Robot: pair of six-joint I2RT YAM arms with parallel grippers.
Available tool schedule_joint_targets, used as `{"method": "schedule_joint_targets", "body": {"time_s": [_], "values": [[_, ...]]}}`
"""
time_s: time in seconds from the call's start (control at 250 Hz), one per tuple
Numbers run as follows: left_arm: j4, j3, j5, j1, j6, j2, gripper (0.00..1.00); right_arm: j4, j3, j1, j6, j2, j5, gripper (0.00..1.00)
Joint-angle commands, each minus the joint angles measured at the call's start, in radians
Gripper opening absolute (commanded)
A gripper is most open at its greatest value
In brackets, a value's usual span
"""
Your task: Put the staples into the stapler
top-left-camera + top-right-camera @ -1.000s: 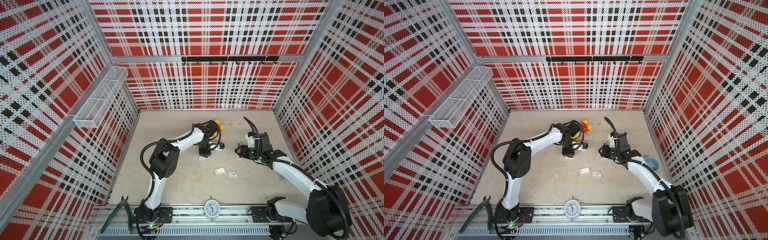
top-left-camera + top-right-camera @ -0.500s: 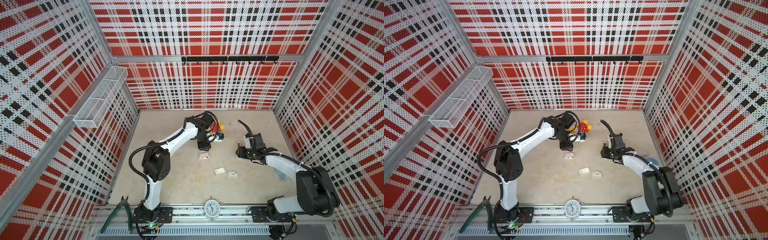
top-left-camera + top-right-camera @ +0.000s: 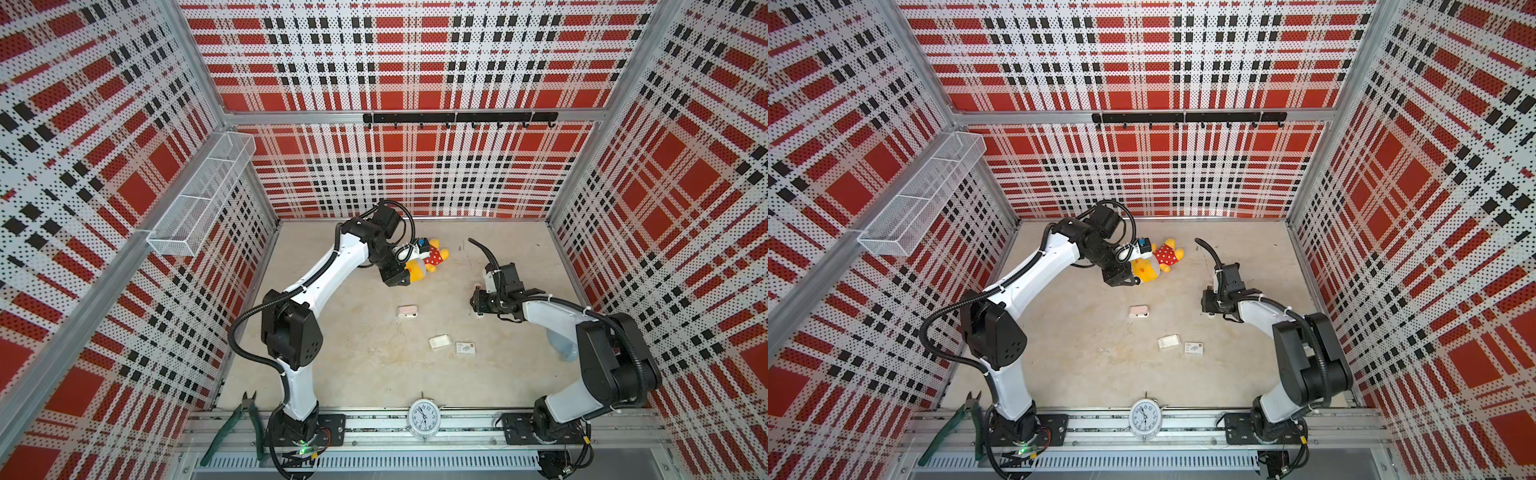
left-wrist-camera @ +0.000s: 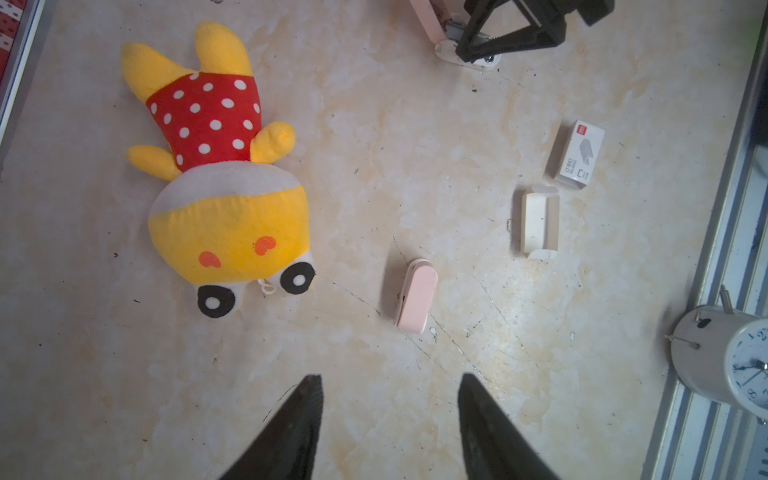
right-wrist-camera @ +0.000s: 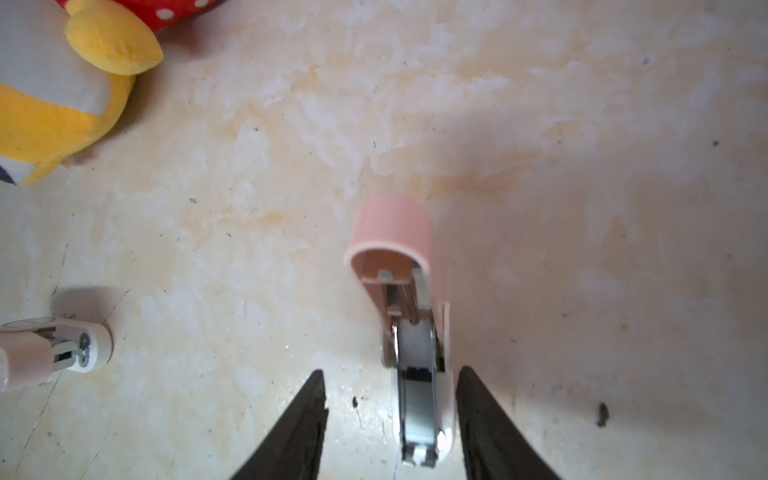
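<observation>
Two pink staplers are in view. A shut one (image 3: 407, 311) (image 4: 417, 296) lies alone mid-floor. An open stapler (image 5: 417, 374) (image 3: 1210, 314) has its pink lid raised and its metal channel bared. My right gripper (image 5: 390, 386) (image 3: 478, 301) is open, a finger on each side of this stapler's base, which sits nearer one finger. Grey metal fills the channel; I cannot tell whether it is the staples, and no loose strip shows. My left gripper (image 4: 390, 390) (image 3: 397, 278) hangs open and empty beside the plush toy, away from both staplers.
A yellow plush toy (image 3: 428, 259) (image 4: 220, 166) lies at the back. A white staple box (image 3: 465, 349) and its open inner tray (image 3: 440, 341) sit front of centre. An alarm clock (image 3: 423, 417) and green pliers (image 3: 241, 424) rest by the front rail.
My left gripper let go of the shut pink stapler, opened wider and drew back toward the plush toy. My right arm sank lower, its gripper staying over the open stapler.
</observation>
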Motion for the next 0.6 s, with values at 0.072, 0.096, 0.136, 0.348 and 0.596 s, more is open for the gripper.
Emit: {"method": "schedule_joint_targets", "body": {"time_s": [0.072,0.096,0.136,0.348,0.596], "values": [[-0.026,-0.004,0.032,0.012,-0.011,-0.023,0.56,0.040,0.041,-0.003,-0.041,0.049,0.012,0.47],[-0.025,-0.005,0.031,0.012,-0.012,-0.025,0.56,0.039,0.043,-0.003,-0.043,0.057,0.014,0.47],[-0.026,-0.008,0.031,0.012,-0.013,-0.026,0.57,0.038,0.046,-0.003,-0.044,0.064,0.015,0.46],[-0.026,-0.016,0.038,0.021,-0.013,-0.033,0.58,0.053,0.039,-0.003,-0.051,0.070,0.020,0.44],[-0.024,-0.019,0.045,0.022,-0.018,-0.032,0.59,0.040,0.073,-0.001,-0.068,0.107,-0.002,0.39]]}}
